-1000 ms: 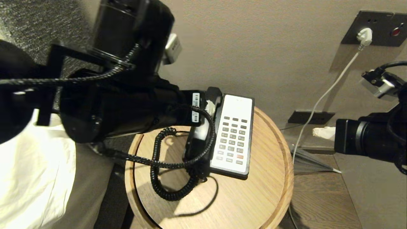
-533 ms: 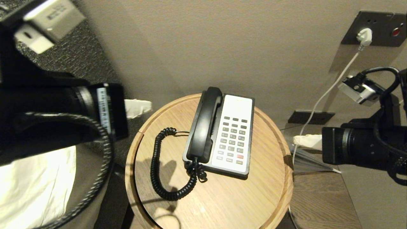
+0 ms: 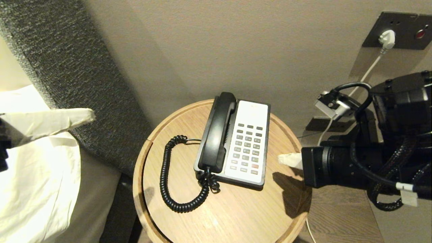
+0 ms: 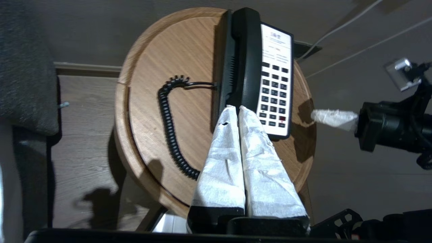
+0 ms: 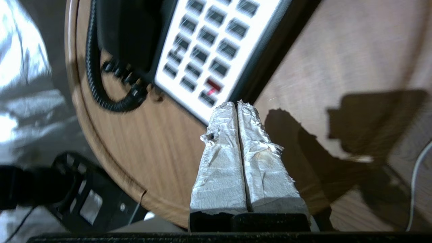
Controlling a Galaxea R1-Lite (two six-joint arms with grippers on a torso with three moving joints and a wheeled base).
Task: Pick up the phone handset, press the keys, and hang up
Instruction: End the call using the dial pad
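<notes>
Now, on your left, the left gripper point(image 3: 89, 115) hangs clear of the round table point(image 3: 287, 216), fingers pressed together, empty. At centre, the phone handset point(image 3: 217, 131) lies cradled on the phone base point(image 3: 249, 141). On your right, the right gripper point(image 3: 281, 158) hovers beside the keypad, fingers likewise pressed together.

Glossy black plastic phone handset point(image 3: 217, 130); smooth matt wood-grain table point(image 3: 236, 209); crinkled white tape-wrapped fingers point(image 4: 260, 158); rough grey woven headboard point(image 3: 67, 74).

Phone handset point(image 3: 217, 131) lies unobstructed from above; coiled cord point(image 3: 168, 175) occupies the table point(image 3: 236, 216) left of it, wall point(image 3: 236, 50) close behind.
</notes>
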